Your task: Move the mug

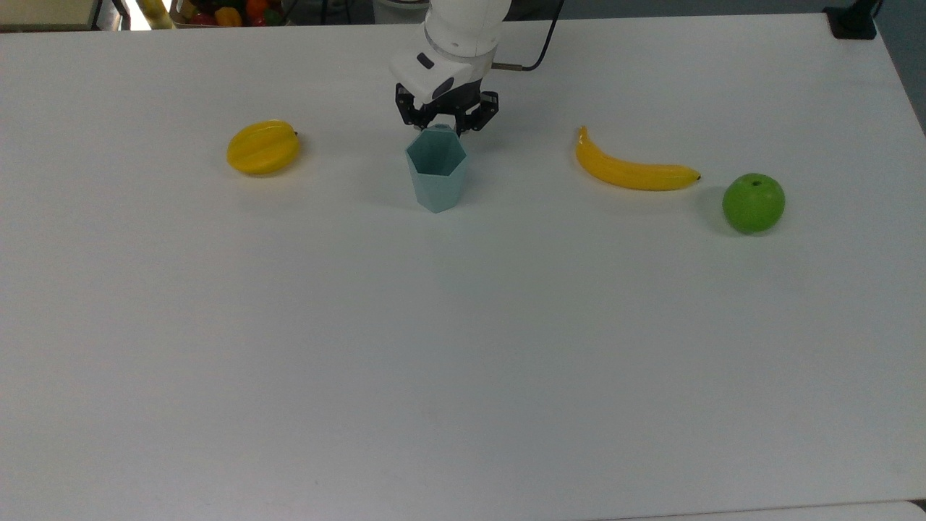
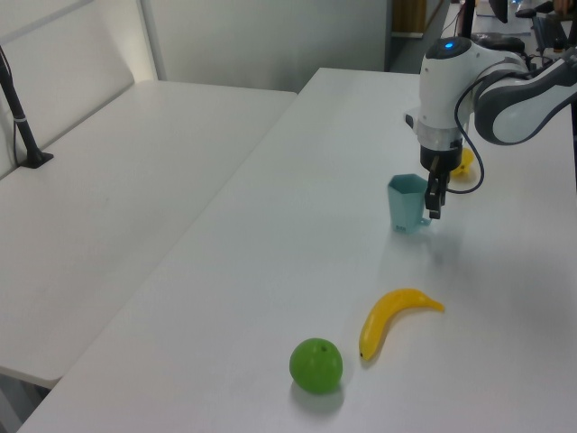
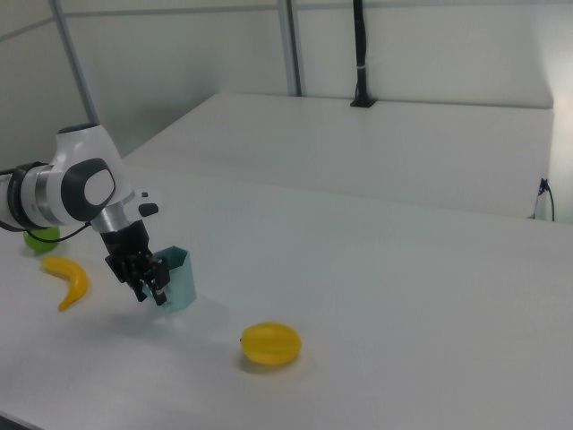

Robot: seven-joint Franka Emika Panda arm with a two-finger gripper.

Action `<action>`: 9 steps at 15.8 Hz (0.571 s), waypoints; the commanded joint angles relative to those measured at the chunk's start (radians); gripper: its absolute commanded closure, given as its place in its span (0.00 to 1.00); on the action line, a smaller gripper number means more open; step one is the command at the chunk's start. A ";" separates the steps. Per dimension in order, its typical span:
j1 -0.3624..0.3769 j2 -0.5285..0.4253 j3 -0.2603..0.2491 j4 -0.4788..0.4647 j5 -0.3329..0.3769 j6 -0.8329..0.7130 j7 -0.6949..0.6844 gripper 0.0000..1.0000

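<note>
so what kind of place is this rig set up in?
Likely a robotics lab or test room. A robot arm's gripper works at a bare white table laid out with toy-like fruit, a banana and green apple, plus a mug; plain partition walls stand behind.
</note>
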 commanded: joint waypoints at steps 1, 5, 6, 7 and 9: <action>0.011 -0.032 -0.001 0.024 -0.019 -0.131 0.018 0.00; 0.004 -0.051 -0.001 0.165 -0.002 -0.290 0.011 0.00; 0.000 -0.051 -0.002 0.223 0.006 -0.333 0.008 0.00; -0.001 -0.048 -0.008 0.288 0.030 -0.388 0.008 0.00; -0.030 -0.045 -0.019 0.401 0.090 -0.473 -0.005 0.00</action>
